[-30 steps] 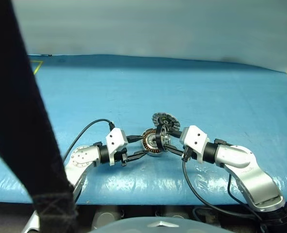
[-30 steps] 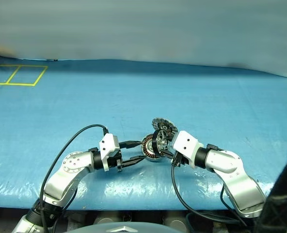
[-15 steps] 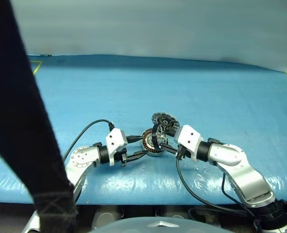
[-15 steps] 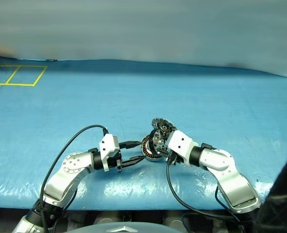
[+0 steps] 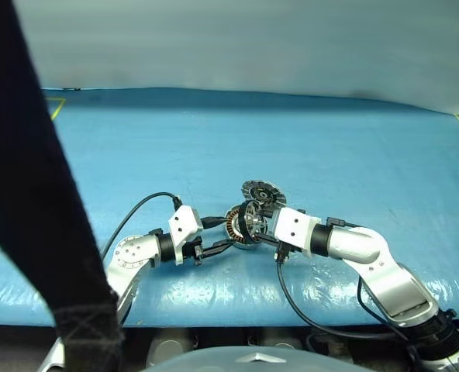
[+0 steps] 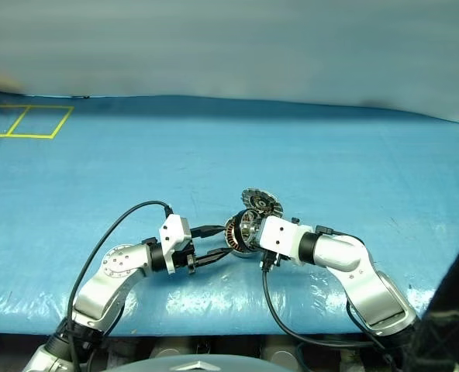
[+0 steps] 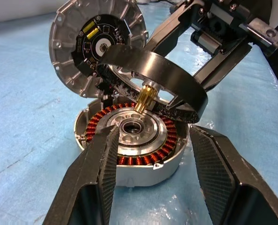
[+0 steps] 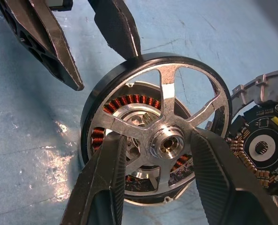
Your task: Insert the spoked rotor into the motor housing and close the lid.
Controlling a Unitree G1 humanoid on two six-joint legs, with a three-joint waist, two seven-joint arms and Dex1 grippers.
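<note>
1. While the right tool (image 7: 174, 101) pinches the spoked rotor (image 8: 160, 129) by its central hub, the rotor hangs tilted just above the motor housing (image 7: 129, 140); its brass shaft tip sits close over the pale centre bore, not yet seated.
2. Left tool (image 7: 150, 180) is spread, one finger on each side of the housing. Whether the pads touch the case I cannot tell.
3. Lid (image 7: 96, 44) stands open, hinged up on the far side of the housing from the left tool, right behind the rotor.
4. Risk: the tilt. If the rotor goes down cocked, the shaft likely misses the bore and the rim jams on the copper windings.
5. Risk: the housing probably skids on the blue counter (image 5: 330, 139) if pushed sideways with the left tool not clamped.
6. Risk: the rotor's rim sits near the lid; a nudge could drop it early.
7. Room: tight between the tools; counter is open all around, its front edge well this side of both tools.
</note>
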